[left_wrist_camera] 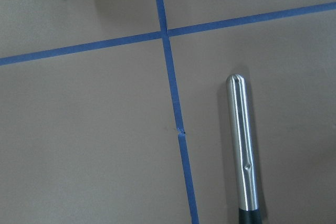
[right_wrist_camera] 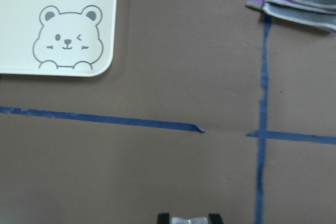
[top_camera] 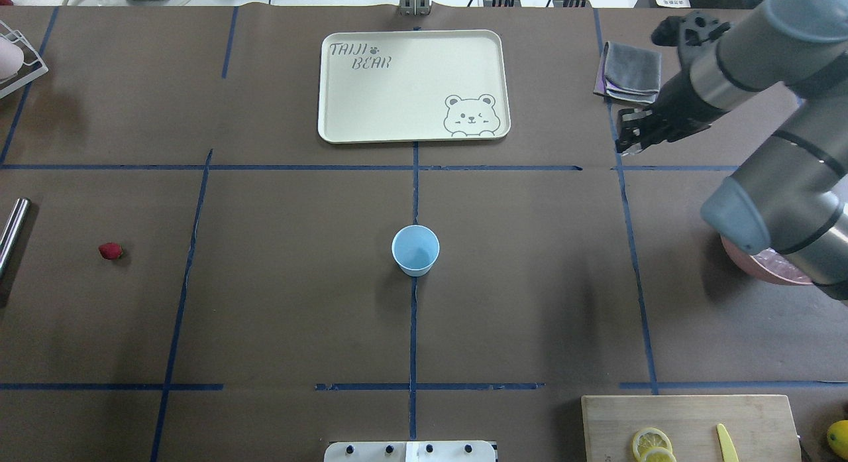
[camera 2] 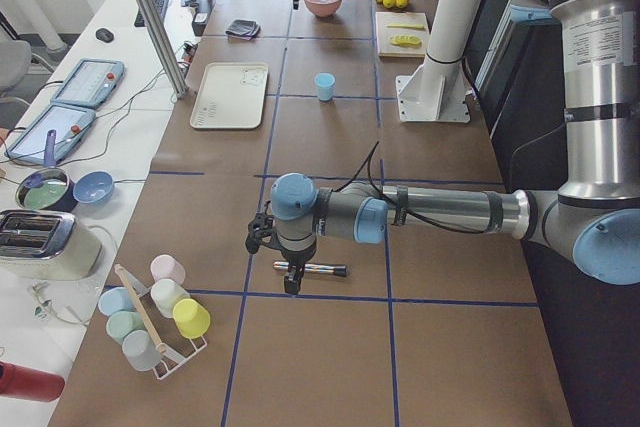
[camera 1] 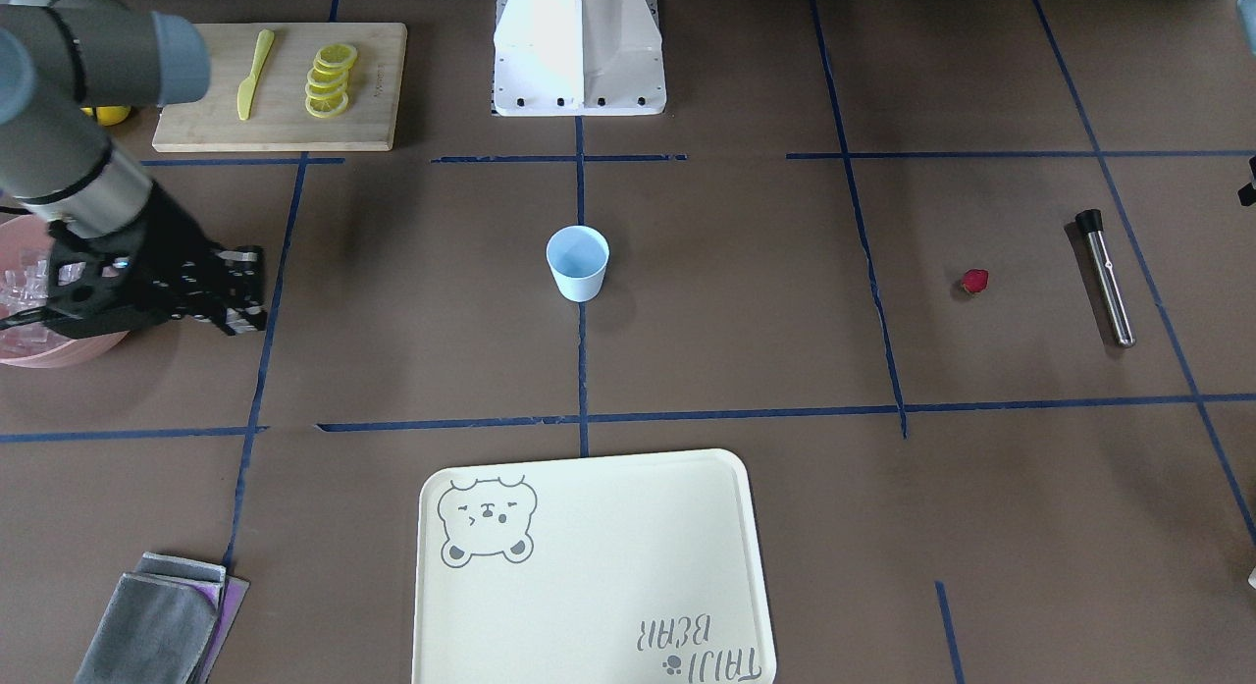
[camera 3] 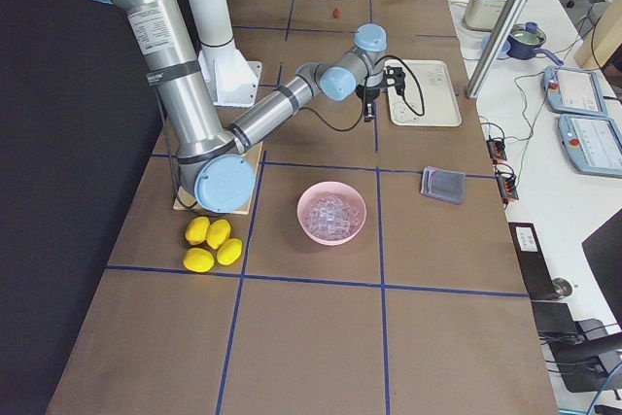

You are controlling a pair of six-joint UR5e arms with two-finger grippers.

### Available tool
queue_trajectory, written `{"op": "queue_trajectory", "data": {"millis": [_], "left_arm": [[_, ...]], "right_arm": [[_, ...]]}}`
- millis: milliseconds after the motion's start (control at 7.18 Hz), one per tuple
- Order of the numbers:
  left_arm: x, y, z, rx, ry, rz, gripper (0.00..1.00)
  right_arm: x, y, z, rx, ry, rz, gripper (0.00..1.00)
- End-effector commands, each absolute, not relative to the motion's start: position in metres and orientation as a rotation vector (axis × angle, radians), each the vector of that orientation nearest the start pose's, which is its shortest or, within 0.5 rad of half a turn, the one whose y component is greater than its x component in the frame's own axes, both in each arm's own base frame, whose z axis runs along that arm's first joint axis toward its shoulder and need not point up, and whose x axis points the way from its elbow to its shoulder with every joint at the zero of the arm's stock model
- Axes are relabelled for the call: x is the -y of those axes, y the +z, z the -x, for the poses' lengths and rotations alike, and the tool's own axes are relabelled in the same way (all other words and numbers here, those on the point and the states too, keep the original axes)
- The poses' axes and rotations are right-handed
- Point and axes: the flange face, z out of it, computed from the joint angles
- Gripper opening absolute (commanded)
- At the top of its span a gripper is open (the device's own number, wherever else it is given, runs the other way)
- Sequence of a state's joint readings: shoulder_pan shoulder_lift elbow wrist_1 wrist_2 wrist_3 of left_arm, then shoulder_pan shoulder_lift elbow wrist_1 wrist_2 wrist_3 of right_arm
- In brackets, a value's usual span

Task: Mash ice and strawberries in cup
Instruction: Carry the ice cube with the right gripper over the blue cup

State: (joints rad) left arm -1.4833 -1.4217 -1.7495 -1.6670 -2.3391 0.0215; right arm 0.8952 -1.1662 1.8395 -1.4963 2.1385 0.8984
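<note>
The light blue cup [top_camera: 415, 250] stands upright and empty at the table's middle. The red strawberry [top_camera: 110, 251] lies far to its left, beside a steel muddler [camera 1: 1106, 277]. Ice cubes [camera 3: 330, 211] fill the pink bowl [camera 3: 303, 225] on the right side. My right gripper [top_camera: 626, 134] hovers over the table between the bowl and the tray. In the right wrist view its fingertips [right_wrist_camera: 163, 217] are closed on a small glassy ice cube [right_wrist_camera: 188, 220]. My left gripper [camera 2: 290, 282] hangs over the muddler [left_wrist_camera: 242, 150]; I cannot tell whether it is open or shut.
A cream bear tray [top_camera: 411, 84] lies beyond the cup. A folded grey cloth [top_camera: 633, 71] lies near the right gripper. A cutting board [camera 1: 280, 85] holds lemon slices and a yellow knife. Whole lemons [camera 3: 209, 240] and a rack of cups [camera 2: 160, 317] stand at the table's ends.
</note>
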Motion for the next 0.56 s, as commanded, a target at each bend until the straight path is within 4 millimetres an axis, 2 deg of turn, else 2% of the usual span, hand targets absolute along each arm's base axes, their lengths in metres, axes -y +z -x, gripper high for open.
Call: {"op": "queue_trajectory", "data": {"millis": [0,139,279,418], "left_arm": [[0.444,0.626,0.025,-0.772,0.155,-0.103,1.00],[0.445,0.626,0.025,-0.772,0.156,-0.104,1.00],[0.445,0.626,0.025,-0.772,0.156,-0.104,1.00],[0.445,0.625,0.025,-0.772,0.156,-0.106,1.00]], "right_arm": [[0.474,0.199,0.425,0.859,0.095,-0.093,0.00],[0.442,0.160,0.469,0.847,0.134,-0.079,0.00],[0.416,0.127,0.499,0.815,0.157,-0.083,0.00],[0.390,0.111,0.530,0.796,0.175,-0.079,0.00]]}}
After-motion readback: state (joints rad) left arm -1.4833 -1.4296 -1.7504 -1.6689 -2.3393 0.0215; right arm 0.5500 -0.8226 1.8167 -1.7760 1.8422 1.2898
